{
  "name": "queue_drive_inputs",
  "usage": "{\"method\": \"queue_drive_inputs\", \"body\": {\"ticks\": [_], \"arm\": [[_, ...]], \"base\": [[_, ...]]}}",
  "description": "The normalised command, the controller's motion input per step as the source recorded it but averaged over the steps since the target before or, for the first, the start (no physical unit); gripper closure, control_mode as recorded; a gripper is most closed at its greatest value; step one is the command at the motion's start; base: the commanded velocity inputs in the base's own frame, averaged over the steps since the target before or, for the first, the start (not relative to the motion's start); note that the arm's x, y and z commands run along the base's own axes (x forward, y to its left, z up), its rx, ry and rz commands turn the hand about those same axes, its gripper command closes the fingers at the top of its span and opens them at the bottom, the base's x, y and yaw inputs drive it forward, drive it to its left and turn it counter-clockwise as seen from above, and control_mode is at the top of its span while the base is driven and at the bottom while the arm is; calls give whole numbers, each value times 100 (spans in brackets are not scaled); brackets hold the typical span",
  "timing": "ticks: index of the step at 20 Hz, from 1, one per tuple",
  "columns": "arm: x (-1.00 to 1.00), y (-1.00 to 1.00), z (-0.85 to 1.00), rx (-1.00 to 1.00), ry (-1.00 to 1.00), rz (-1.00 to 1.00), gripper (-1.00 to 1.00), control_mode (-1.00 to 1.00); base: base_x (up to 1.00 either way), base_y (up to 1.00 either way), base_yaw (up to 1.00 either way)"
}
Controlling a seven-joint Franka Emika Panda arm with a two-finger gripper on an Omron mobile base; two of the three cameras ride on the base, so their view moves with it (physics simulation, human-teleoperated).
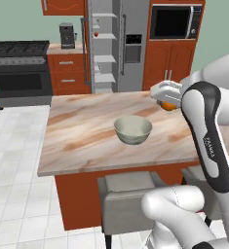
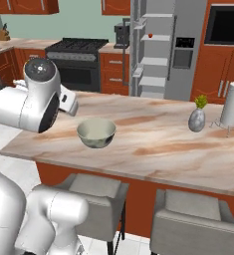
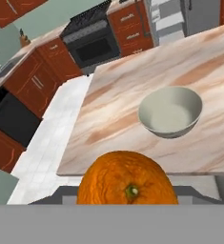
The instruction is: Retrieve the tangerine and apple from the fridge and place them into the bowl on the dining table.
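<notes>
Hovering above dining table [image 1: 86, 131], arm bent w/ gripper [image 1: 167, 103] pinching tangerine [image 3: 125, 178]. Bowl [image 3: 170, 112] sitting ahead of and below pincer, well apart; apple [image 2: 150, 35] resting far beyond, in fridge [image 2: 158, 55].

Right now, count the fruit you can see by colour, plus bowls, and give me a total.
Orange: 1, the tangerine held in the fingers
Red: 1, the apple on a shelf of the open fridge
Bowls: 1, the bowl
Total: 3

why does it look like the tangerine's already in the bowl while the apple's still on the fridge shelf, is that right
Not quite: the tangerine is in the gripper, above the table, and the bowl is empty, as the hand view shows. The apple is on the fridge shelf.
</notes>
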Motion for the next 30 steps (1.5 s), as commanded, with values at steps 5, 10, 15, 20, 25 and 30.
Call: {"method": "queue_drive_inputs", "body": {"ticks": [5,10,15,20,25,30], "arm": [[76,0,-34,0,35,3,100,-100],[59,-3,-35,0,37,0,100,-100],[2,-1,-26,-2,16,-3,100,-100],[0,0,-25,-16,2,-6,100,-100],[0,-1,-36,-18,0,-6,100,-100],[23,-20,-28,-3,7,-1,100,-100]], "base": [[0,0,0],[0,0,0],[0,0,0],[0,0,0],[0,0,0],[0,0,0]]}}
